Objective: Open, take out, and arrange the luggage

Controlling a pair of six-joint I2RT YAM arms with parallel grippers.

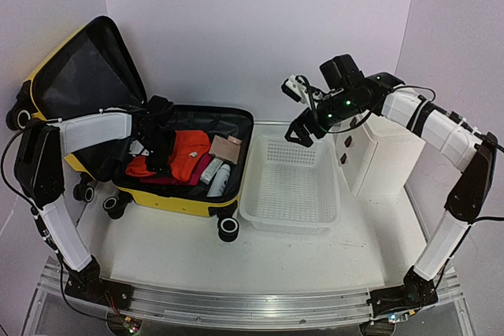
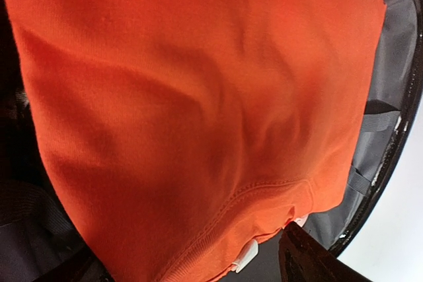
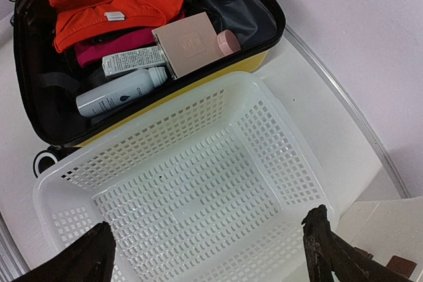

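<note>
The luggage (image 1: 169, 194) is a yellow hard-shell suitcase lying open at the left, with its lid (image 1: 87, 68) standing up. It also shows in the right wrist view (image 3: 258, 54). An orange garment (image 1: 189, 151) lies on top inside and fills the left wrist view (image 2: 198, 97). My left gripper (image 1: 160, 155) is down in the suitcase on this garment, its jaws wide apart (image 2: 192, 259), with one dark finger (image 2: 307, 259) at the garment's hem. My right gripper (image 1: 303, 127) hangs open and empty above the white basket (image 3: 208, 242).
The white perforated basket (image 1: 287, 218) sits right of the suitcase, with nothing in it (image 3: 284, 97). A white drawer cabinet (image 1: 378, 155) stands at the far right. Inside the suitcase are a pink box (image 3: 188, 44), a white bottle (image 3: 119, 94), a tube (image 3: 132, 61) and a magenta garment (image 3: 99, 51).
</note>
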